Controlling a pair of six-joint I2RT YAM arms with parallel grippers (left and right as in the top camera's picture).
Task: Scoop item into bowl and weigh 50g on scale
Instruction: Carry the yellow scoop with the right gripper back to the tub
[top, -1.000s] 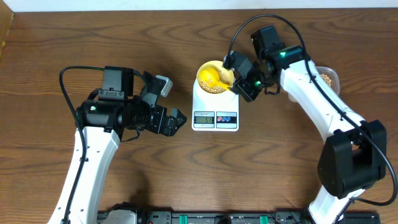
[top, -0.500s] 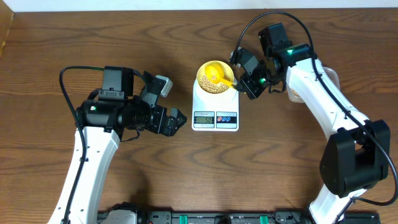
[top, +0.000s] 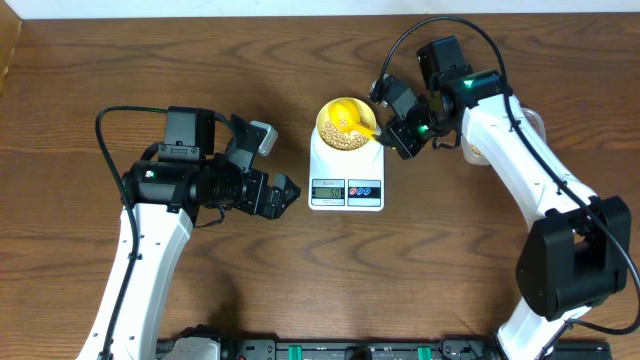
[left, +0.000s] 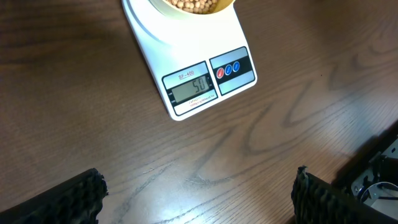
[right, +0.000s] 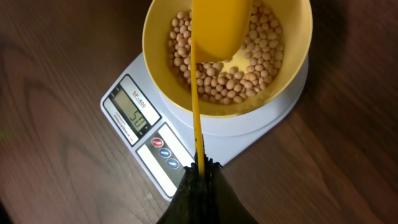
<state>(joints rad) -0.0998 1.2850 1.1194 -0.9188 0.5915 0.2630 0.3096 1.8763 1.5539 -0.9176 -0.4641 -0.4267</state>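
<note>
The right end effector (right: 200, 179) is clamped shut on the thin handle of the yellow scoop (right: 219, 28). The scoop's cup hangs inside the bowl (right: 155, 43), just over the beans (right: 249, 74) heaped there. The bowl sits on the scale (top: 346, 188), midway along the bench (top: 100, 60) and nearer its far edge; the display reads 50. The left end effector (left: 198, 200), fingers spread wide and holding nothing, hovers just left of the scale, apart from it.

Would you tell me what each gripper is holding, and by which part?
Right gripper pinches the yellow scoop by its handle's end; left gripper holds nothing.
</note>
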